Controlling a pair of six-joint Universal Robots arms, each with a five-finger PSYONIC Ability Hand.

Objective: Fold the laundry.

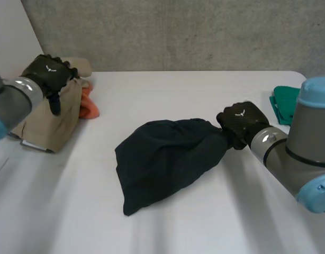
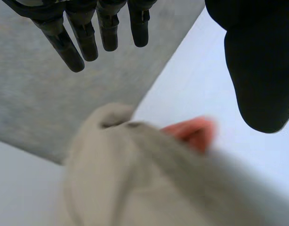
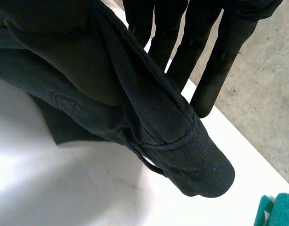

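Black garment (image 1: 162, 159) sits mid-table in the head view, my right hand (image 1: 241, 124) at its 3 o'clock end. Left wrist: my left hand (image 2: 83, 37), fingers loose and apart, over beige cloth (image 2: 135, 179). Right wrist: fingers (image 3: 224, 61) clamped on that garment.

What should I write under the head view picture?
The right hand pinches one end of a dark cloth on the white table; the left hand is over a beige cloth.

I see the white table (image 1: 168, 227) running back to a grey concrete wall (image 1: 178, 32), with a pale panel (image 1: 9, 37) standing at the wall's left end
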